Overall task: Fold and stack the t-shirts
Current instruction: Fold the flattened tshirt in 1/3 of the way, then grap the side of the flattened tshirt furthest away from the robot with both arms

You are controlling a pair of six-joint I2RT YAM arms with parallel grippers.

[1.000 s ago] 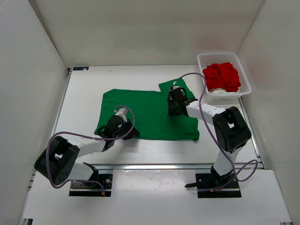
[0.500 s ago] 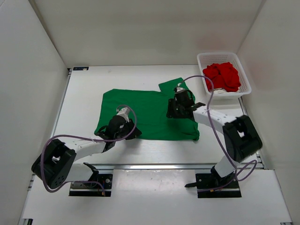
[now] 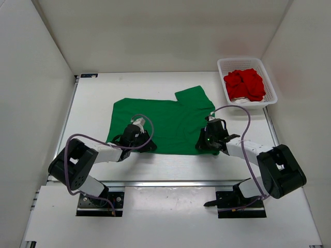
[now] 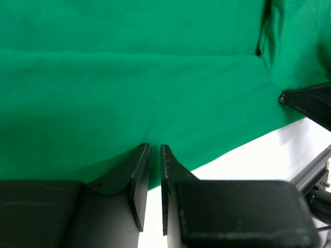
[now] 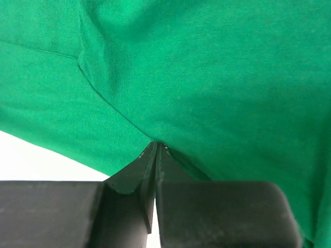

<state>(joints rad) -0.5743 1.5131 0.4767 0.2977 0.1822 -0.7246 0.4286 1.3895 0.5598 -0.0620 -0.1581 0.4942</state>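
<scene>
A bright green t-shirt (image 3: 165, 121) lies spread flat in the middle of the table, one sleeve pointing to the far right. My left gripper (image 3: 149, 146) sits at its near hem, left of centre. Its jaws (image 4: 155, 146) are nearly together, with the green hem (image 4: 155, 77) lying beneath the thin gap. My right gripper (image 3: 201, 145) is at the near right corner of the hem. In the right wrist view it (image 5: 156, 144) is shut, and the green cloth (image 5: 207, 77) puckers at its tips. A red t-shirt (image 3: 245, 84) lies crumpled in the basket.
The white mesh basket (image 3: 243, 60) stands at the far right of the table. White walls close in the left, right and back. A metal rail (image 3: 170, 182) runs along the table's near edge, just behind both arms. Bare table (image 3: 93, 119) shows left of the shirt.
My right gripper left the far sleeve area, swung toward me to the near right hem, opened on the way and shut there. The left gripper stayed at the near hem; its arm shifted a little.
</scene>
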